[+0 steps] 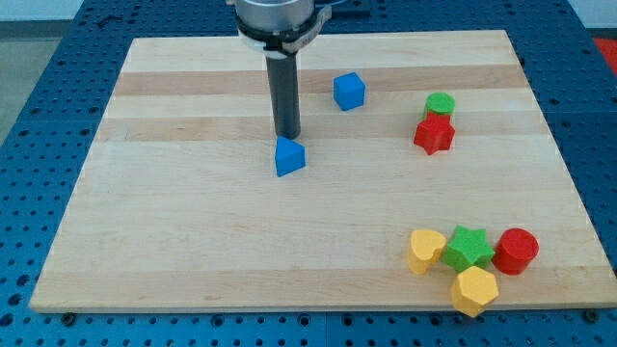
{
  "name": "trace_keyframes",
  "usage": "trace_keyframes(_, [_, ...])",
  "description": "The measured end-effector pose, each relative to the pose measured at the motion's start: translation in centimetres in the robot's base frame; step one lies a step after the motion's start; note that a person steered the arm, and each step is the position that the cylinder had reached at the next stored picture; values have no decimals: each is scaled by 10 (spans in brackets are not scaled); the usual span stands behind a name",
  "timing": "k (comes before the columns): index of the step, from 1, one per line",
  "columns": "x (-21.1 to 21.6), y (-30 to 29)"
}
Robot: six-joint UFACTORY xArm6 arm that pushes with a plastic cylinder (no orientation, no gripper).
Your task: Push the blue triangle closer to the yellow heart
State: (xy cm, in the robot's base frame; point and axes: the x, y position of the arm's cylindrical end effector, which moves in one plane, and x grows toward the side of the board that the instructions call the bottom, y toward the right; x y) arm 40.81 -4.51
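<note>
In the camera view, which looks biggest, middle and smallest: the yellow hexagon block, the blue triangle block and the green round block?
1. Yellow hexagon block, at the view's bottom, probably nearest the camera, which may flatter it.
2. Blue triangle block, just below my tip.
3. Green round block, partly hidden behind the red star block, so its rank is unsure.

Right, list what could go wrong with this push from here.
1. My tip sits just above the blue triangle, toward the view's top. The yellow heart lies to the lower right, so a straight downward push would likely miss it.
2. The triangle's slanted faces may let it pivot or slip off my tip.
3. The green star touches the heart, with the yellow hexagon close by; overshooting could scatter them.
</note>
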Motion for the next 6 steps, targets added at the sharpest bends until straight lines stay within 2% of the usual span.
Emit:
trace_keyframes(2, [38,44])
trace_keyframes(3, [33,32])
trace_keyframes(5, [-25,-73])
trace_keyframes(6, [-18,-111])
